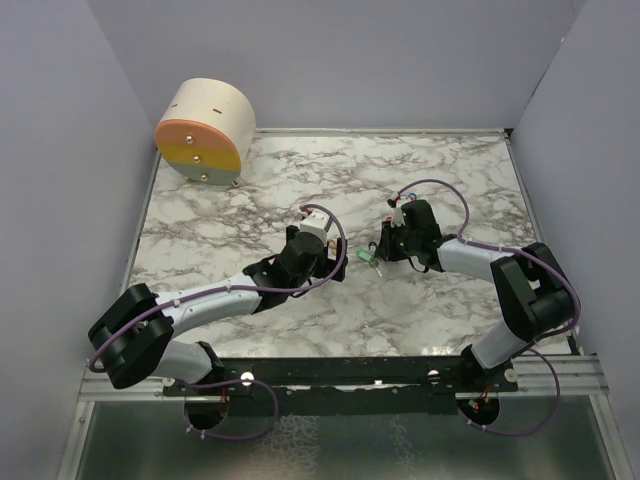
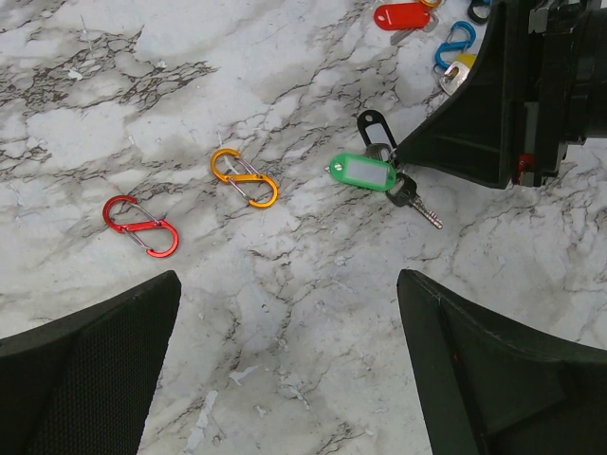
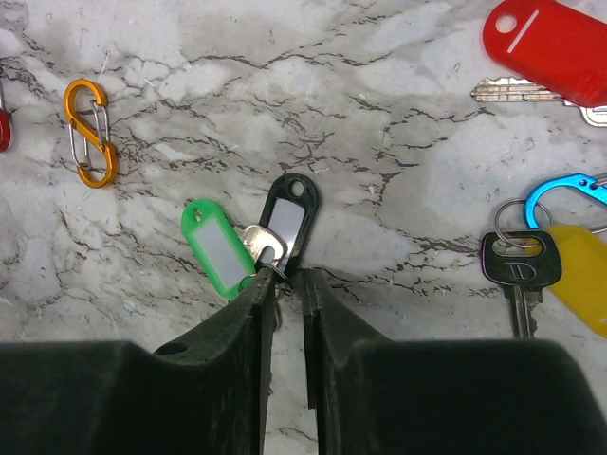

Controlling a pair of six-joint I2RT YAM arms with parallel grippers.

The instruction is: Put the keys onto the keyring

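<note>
Jaws of right gripper (image 3: 287, 276) nearly shut at the green-tagged key (image 3: 219, 248), hold uncertain, tag pointing ahead-left; left gripper (image 2: 286, 286) wide open, farther off.

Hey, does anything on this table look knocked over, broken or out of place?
No: the rounded cream drawer unit in the far left corner stands upright, with its striped front showing. The tagged keys and S-shaped clips lie scattered on the marble but look intact.
</note>
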